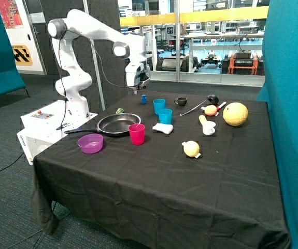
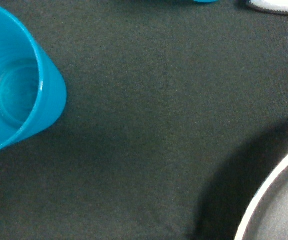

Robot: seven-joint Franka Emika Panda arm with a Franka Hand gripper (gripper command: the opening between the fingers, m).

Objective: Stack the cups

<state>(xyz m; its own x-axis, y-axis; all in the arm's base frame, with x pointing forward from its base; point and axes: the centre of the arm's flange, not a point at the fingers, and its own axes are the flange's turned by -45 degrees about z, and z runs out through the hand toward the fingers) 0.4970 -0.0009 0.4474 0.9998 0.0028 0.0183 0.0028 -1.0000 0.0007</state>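
Cups: three little tumblers, all standing apart on the black tablecloth [image 1: 154, 197], so nothing's stacked yet. The far blue cup [image 1: 159, 106] and the near blue cup [image 1: 165, 115] sit just beside each other, and the pink-red cup [image 1: 137, 134] is closer to the front, right by the frying pan [image 1: 118, 124].

Gripper: the gripper [image 1: 138, 87] hangs above the table behind the pan, near the far blue cup, holding nothing as far as I can see. Honestly can't tell what the tool's state is, the outside view doesn't resolve it and the wrist view doesn't show it.

Handling: these look like thin plastic, so my guess is light, a bit flexy and fairly slick. I'd pinch one wall at the rim, one finger inside and one outside, and go gentle so it doesn't squash or tip.

Hard to see: in the wrist view the blue cup [image 2: 18, 80] is cut off at the edge, and only a sliver of the pan rim [image 2: 271, 195] shows. Can't say for sure which blue cup that is.
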